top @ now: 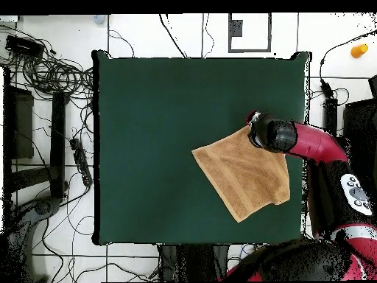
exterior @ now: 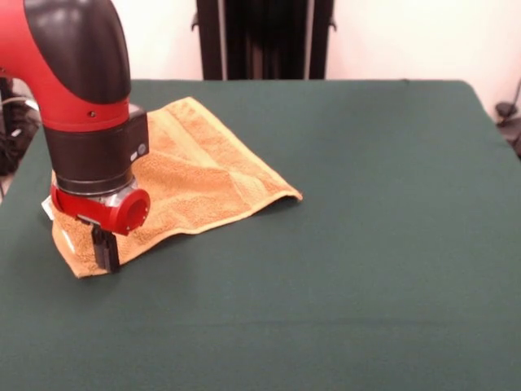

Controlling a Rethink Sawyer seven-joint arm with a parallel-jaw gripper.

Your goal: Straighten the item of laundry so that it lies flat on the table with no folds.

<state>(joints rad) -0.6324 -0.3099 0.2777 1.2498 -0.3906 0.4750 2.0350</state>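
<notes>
The item of laundry (exterior: 203, 179) is a golden-orange towel on the left part of the dark green table (exterior: 366, 261). A diagonal fold crosses it, and its right corner lifts slightly off the cloth. My gripper (exterior: 106, 251) points straight down at the towel's near-left corner, and its dark fingers (exterior: 101, 244) stand together on the fabric there. In the overhead view the towel (top: 239, 173) lies right of the table's middle (top: 147, 133), with the gripper (top: 255, 133) over its upper-right corner. The arm's wrist hides the fingertips from above.
The table's edge (top: 303, 147) runs close to the towel on the arm's side. Cables (top: 51, 74) lie on the floor beside the table. A black stand (exterior: 264, 37) rises behind the far edge. A small orange object (top: 358, 50) sits off the table.
</notes>
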